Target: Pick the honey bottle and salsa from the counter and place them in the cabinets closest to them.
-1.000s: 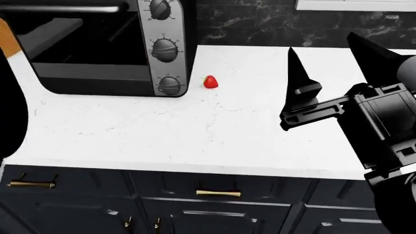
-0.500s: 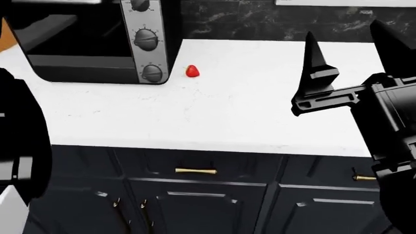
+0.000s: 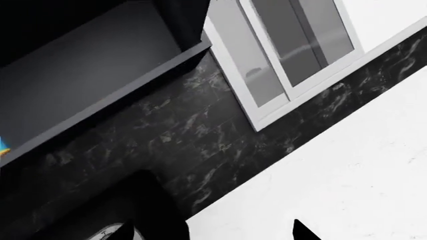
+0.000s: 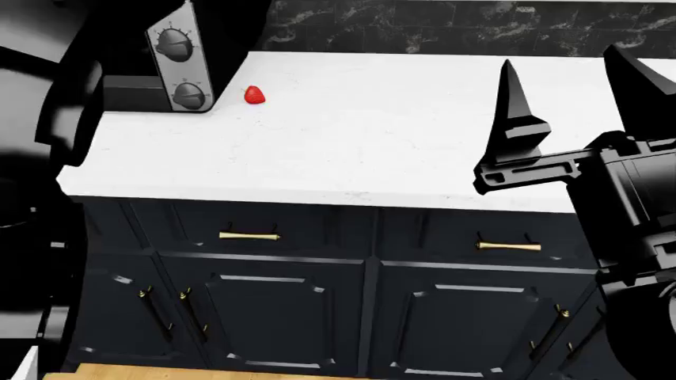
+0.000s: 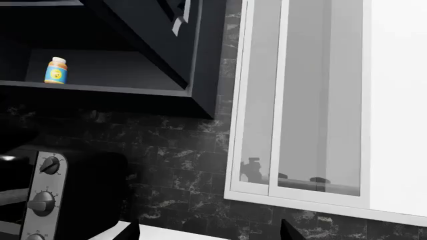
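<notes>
The honey bottle [image 5: 56, 70] stands upright on the shelf of an open dark upper cabinet [image 5: 100, 88]; it shows in the right wrist view, far from both grippers. The salsa is out of view. The white counter [image 4: 359, 134] spreads below my right gripper [image 4: 562, 59], which hovers open over its right part with nothing between its fingers [image 5: 130, 232]. My left gripper [image 3: 213, 235] shows only its tips at the frame edge, spread apart and empty, facing the backsplash and the cabinet's shelf [image 3: 100, 100]. In the head view the left arm [image 4: 43, 158] is a dark mass at the left.
A toaster oven [image 4: 174, 67] sits at the counter's back left, a red strawberry [image 4: 255, 95] beside it. A black marble backsplash [image 4: 423, 28] and a white-framed window [image 5: 300, 100] lie behind. Dark base cabinets with brass handles [image 4: 249, 235] stand below the counter's edge.
The head view has drawn back and tilted down: the counter, oven and strawberry slid up and left, and more of the base cabinet fronts now shows. The right gripper stays open.
</notes>
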Motion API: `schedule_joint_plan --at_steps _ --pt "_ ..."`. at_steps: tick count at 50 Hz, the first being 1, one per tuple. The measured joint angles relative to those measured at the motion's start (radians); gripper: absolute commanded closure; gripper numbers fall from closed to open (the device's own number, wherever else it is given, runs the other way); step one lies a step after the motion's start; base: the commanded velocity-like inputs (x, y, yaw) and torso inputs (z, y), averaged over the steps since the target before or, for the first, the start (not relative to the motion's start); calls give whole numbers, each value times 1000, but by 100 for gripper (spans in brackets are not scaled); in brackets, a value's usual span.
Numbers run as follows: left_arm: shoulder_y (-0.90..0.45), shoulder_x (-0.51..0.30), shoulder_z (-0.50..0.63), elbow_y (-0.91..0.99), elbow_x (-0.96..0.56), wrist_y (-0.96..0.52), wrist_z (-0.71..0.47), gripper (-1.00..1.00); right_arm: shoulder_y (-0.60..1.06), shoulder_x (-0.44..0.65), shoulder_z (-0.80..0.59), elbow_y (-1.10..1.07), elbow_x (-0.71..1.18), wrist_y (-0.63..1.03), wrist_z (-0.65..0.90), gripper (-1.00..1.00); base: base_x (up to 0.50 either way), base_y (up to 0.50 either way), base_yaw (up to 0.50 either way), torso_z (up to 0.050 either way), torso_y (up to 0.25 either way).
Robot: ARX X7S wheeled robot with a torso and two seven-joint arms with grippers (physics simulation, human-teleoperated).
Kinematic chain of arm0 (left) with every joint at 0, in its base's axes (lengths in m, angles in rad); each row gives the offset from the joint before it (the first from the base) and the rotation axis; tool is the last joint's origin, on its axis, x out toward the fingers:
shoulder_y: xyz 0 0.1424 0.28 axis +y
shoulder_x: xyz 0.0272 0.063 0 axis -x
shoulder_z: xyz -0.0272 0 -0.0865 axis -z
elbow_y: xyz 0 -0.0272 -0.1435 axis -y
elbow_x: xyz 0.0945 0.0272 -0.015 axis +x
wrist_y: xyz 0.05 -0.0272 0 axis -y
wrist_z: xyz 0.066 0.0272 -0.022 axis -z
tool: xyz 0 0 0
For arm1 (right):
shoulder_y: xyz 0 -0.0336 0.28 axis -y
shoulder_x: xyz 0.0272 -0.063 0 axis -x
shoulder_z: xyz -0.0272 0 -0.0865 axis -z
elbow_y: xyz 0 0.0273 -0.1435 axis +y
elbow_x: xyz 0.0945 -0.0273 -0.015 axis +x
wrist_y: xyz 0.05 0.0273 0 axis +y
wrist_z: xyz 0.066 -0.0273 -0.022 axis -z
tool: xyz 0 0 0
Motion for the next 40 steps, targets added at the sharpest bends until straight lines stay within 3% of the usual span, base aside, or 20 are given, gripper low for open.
schedule_joint_plan --at_steps 23,40 --pt "151 -47 47 -71 30 105 -43 -100 -38 -5 -17 16 -53 -68 -24 -100 -25 -141 0 0 0" --pt "248 -78 56 -58 35 124 -61 -100 -53 -5 -19 21 -57 -89 -29 -100 23 -439 0 0 0"
